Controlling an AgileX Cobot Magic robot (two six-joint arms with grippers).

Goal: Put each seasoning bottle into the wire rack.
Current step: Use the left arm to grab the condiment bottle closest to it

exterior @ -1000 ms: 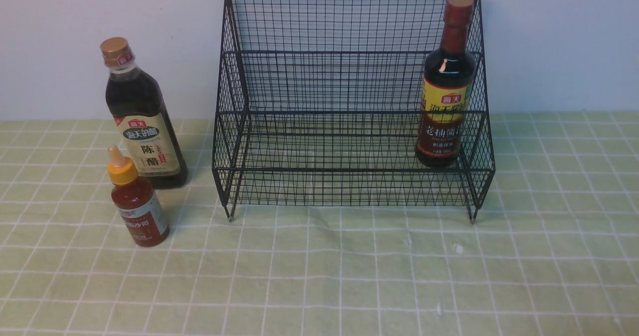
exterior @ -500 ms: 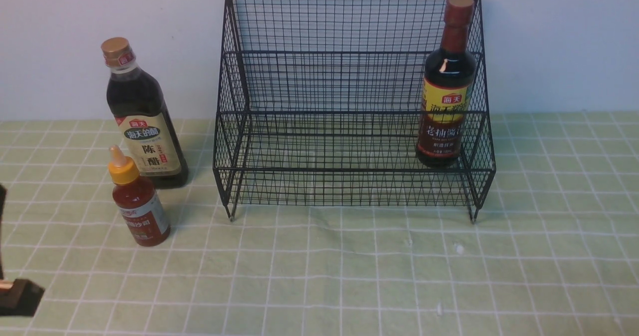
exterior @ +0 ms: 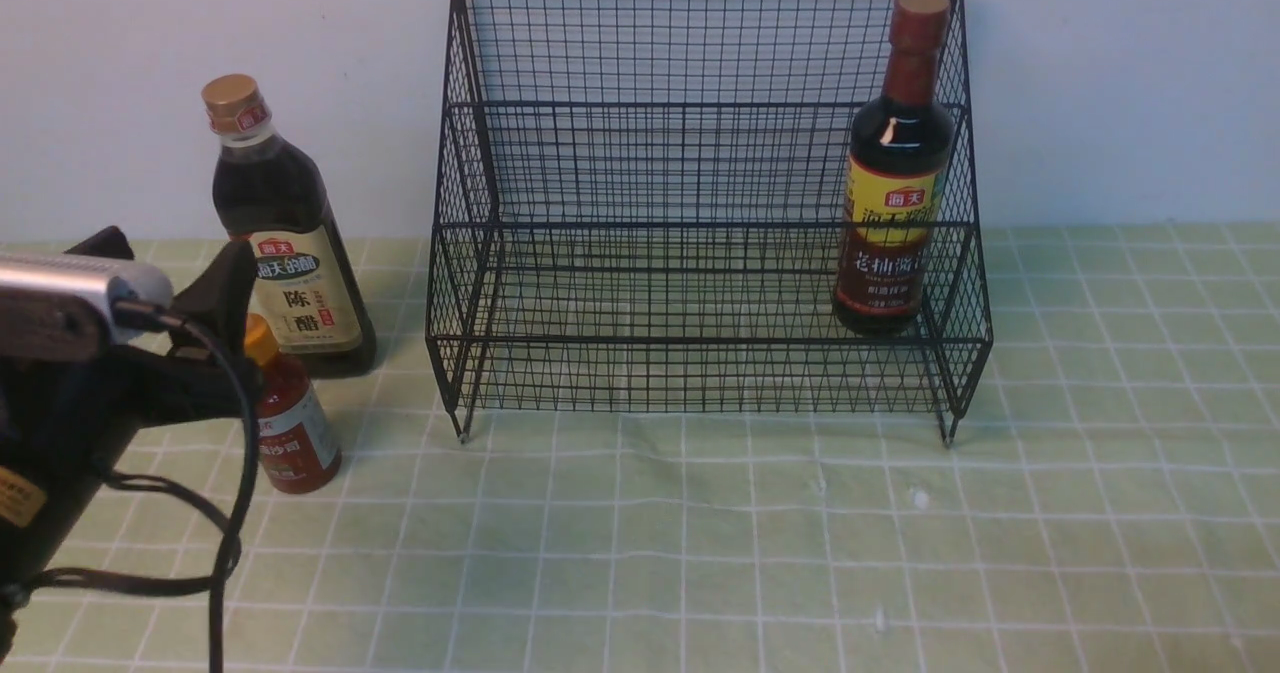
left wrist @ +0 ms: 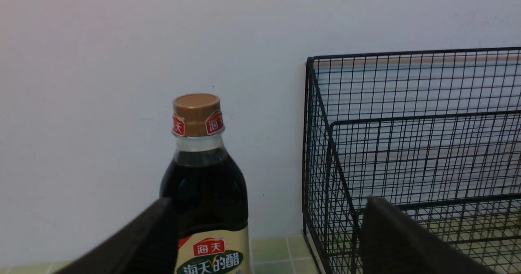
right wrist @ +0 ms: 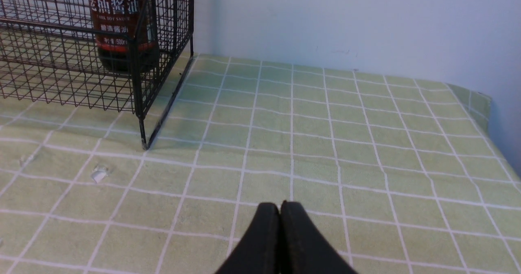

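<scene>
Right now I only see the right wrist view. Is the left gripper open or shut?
Observer: The left gripper is open, jaws spread wide, holding nothing.
Operator: What is it facing?
Observer: The gold-capped bottle, standing on the cloth left of the wire rack.
Operator: Anything else outside the rack?
Observer: Yes, the small red bottle stands in front of the gold-capped one, partly hidden by the left arm.
</scene>
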